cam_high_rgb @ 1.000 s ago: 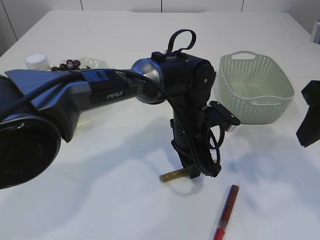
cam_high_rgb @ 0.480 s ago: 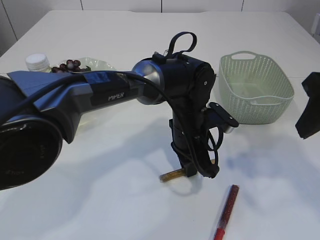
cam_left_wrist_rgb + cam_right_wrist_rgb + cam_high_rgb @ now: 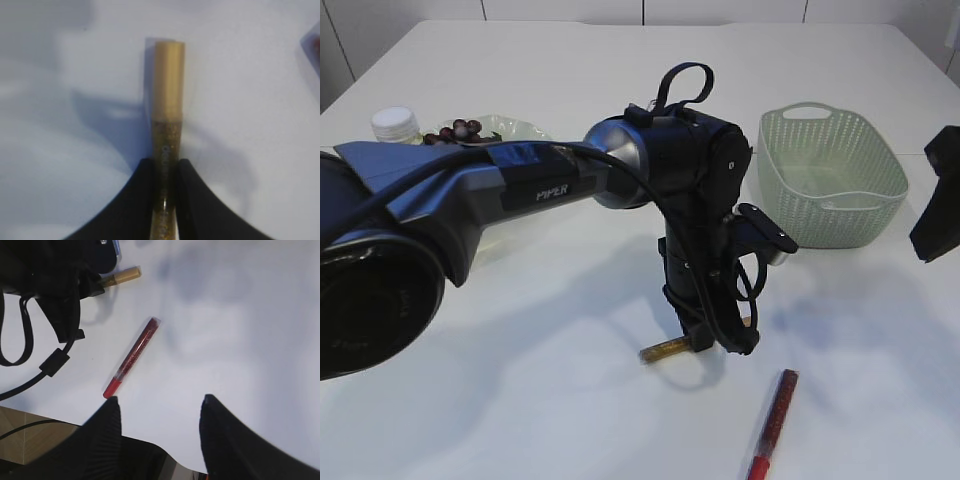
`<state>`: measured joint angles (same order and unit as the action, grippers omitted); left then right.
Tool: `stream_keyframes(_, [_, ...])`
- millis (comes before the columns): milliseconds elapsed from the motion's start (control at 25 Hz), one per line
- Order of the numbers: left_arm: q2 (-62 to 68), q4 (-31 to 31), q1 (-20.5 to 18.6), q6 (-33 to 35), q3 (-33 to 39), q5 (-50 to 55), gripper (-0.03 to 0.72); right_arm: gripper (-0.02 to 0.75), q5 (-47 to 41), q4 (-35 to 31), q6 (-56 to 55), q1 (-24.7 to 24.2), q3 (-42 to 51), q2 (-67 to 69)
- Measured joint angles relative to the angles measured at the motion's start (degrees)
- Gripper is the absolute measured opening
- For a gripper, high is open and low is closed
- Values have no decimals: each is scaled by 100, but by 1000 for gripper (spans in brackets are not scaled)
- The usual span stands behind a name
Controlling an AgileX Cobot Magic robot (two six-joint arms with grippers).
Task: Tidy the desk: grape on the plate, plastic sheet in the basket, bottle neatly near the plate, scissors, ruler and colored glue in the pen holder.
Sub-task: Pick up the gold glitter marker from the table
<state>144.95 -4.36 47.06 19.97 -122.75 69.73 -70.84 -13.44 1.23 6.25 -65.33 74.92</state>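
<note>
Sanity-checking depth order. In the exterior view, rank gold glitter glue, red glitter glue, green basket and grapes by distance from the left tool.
1. Gold glitter glue: between the jaws of the left tool, on the table.
2. Red glitter glue: front right, lying flat.
3. Green basket: back right.
4. Grapes: far back left, on the plate.

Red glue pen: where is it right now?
The red glue pen lies untouched on the white table at the bottom edge of the exterior view, right of centre, just in front of the left gripper, which is pinching the gold glue pen.
</note>
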Motion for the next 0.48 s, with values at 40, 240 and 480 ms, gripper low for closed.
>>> stream_keyframes(40, [0,0,0,-40,0,0,90,405,0,0,0,0,0,0])
stream_keyframes(240, [-87,-36,-181,-822,0,0,89,405,0,0,0,0,0,0])
stream_keyframes(480, [-327,-287,-689,-1895,0,0,88,405,0,0,0,0,0,0])
